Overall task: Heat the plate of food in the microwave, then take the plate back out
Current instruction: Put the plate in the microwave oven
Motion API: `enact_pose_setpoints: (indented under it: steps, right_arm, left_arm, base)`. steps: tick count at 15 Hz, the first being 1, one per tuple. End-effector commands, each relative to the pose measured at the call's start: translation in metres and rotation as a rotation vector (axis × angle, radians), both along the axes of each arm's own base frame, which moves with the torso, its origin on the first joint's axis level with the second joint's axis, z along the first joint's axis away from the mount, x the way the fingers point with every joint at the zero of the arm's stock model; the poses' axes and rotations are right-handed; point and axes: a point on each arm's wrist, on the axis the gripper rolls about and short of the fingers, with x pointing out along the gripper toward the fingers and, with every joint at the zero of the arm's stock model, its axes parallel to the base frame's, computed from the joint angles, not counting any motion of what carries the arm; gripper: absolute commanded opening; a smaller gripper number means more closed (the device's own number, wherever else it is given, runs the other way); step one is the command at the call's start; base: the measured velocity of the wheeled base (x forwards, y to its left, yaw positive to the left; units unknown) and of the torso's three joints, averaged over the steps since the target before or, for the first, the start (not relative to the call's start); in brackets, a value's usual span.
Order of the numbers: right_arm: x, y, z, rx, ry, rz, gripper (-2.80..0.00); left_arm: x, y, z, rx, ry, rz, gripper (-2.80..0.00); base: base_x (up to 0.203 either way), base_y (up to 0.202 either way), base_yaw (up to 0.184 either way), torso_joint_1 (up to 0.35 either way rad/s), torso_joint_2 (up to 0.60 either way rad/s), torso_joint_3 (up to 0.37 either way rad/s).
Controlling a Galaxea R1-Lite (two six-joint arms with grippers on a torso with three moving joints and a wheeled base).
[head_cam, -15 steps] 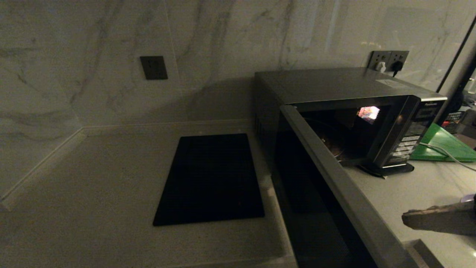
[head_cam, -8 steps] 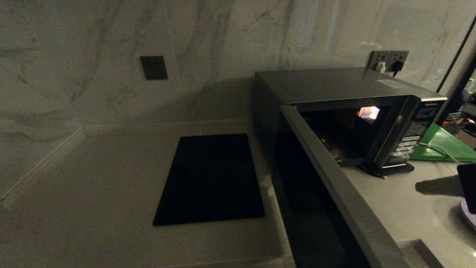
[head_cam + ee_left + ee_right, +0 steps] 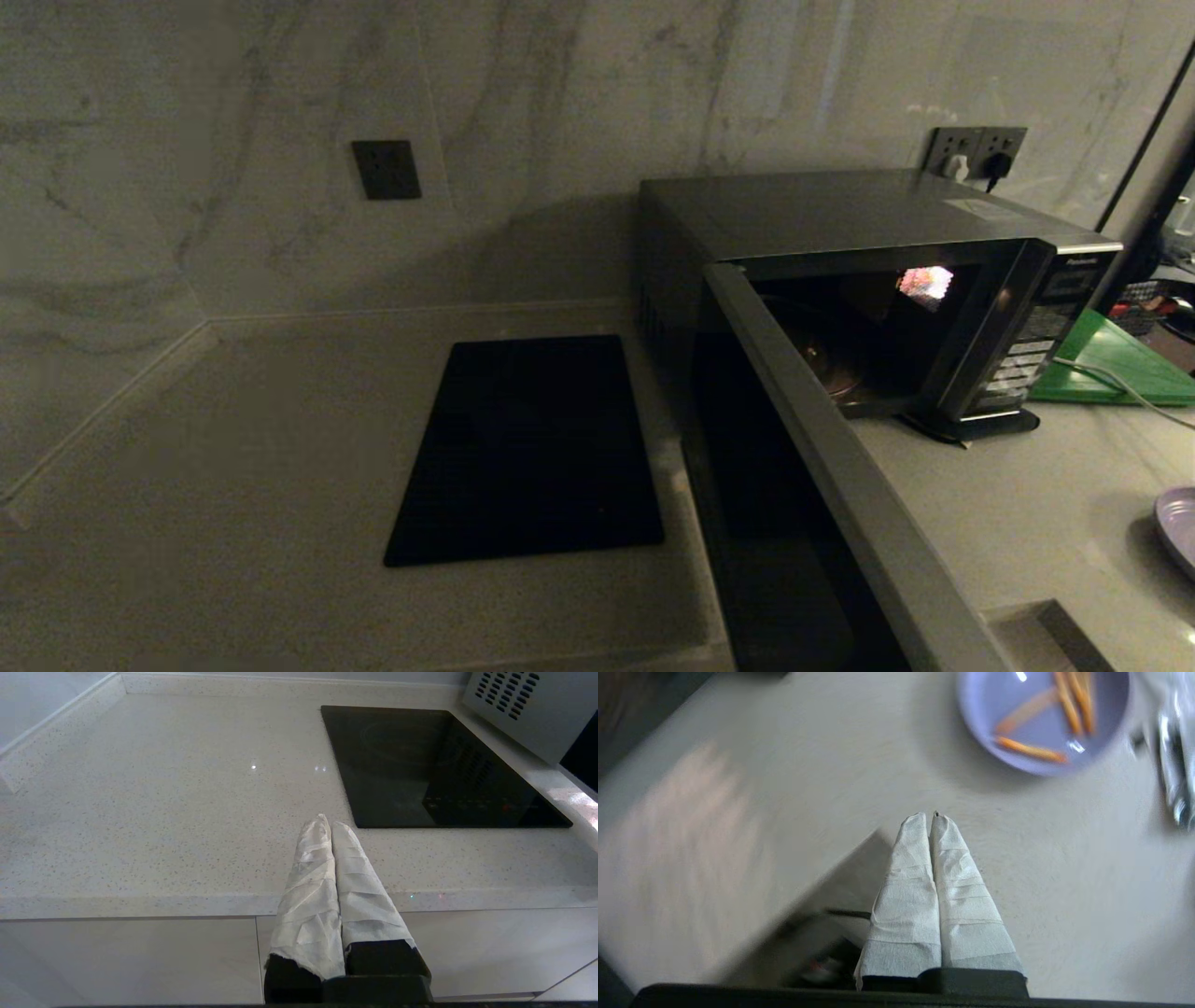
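The microwave [image 3: 840, 224] stands at the back right of the counter with its door [image 3: 840, 467] swung wide open toward me. Its dark cavity shows a glass turntable [image 3: 831, 369] with nothing on it. The lavender plate of food [image 3: 1043, 718] lies on the counter to the right of the microwave, with several orange sticks on it; only its rim [image 3: 1178, 527] shows in the head view. My right gripper [image 3: 927, 815] hovers shut and empty over bare counter short of the plate. My left gripper [image 3: 326, 820] is shut and parked above the counter's front edge.
A flat black cooktop [image 3: 527, 448] is set in the counter left of the microwave. A green board [image 3: 1120, 359] and a white cable [image 3: 1111, 378] lie behind the button panel. A shiny metal object [image 3: 1174, 765] sits beside the plate. Wall sockets [image 3: 976, 149] are behind the microwave.
My right arm, which showed at the head view's right edge earlier, has drawn back out of that view. The plate's rim is now uncovered there. The door stays open.
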Motion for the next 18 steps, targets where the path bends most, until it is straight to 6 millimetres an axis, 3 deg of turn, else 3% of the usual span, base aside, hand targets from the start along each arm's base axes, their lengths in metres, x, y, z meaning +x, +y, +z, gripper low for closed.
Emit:
enact_pose_setpoints:
  steps: [1, 2, 3, 10, 14, 18]
  right_arm:
    - [0.019, -0.038, -0.023, 0.111, 0.025, -0.220, -2.80]
    - [0.022, -0.051, -0.030, 0.146, 0.032, -0.282, -2.80]
    - [0.023, -0.063, -0.036, 0.187, 0.032, -0.315, 0.00]
    - [0.001, -0.139, -0.060, 0.538, -0.083, -0.412, 0.00]
    - [-0.012, -0.197, -0.082, 0.633, -0.148, -0.638, 0.00]
    - [-0.009, -0.216, -0.102, 0.716, -0.145, -0.783, 0.00]
  left_arm:
    - [0.000, 0.000, 0.000, -0.001, 0.001, 0.001, -2.80]
    - [0.000, 0.000, 0.000, -0.001, 0.001, 0.001, -2.80]
    - [0.000, 0.000, 0.000, -0.001, 0.001, 0.001, -2.80]
    - [0.000, 0.000, 0.000, -0.001, 0.001, 0.001, -2.80]
    - [0.000, 0.000, 0.000, -0.001, 0.001, 0.001, -2.80]
    - [0.000, 0.000, 0.000, -0.001, 0.001, 0.001, -2.80]
  base:
    - [0.000, 0.000, 0.000, 0.000, 0.00, 0.000]
    - [0.000, 0.000, 0.000, 0.000, 0.00, 0.000]
    - [0.000, 0.000, 0.000, 0.000, 0.00, 0.000]
    - [0.000, 0.000, 0.000, 0.000, 0.00, 0.000]
    - [0.000, 0.000, 0.000, 0.000, 0.00, 0.000]
    - [0.000, 0.000, 0.000, 0.000, 0.00, 0.000]
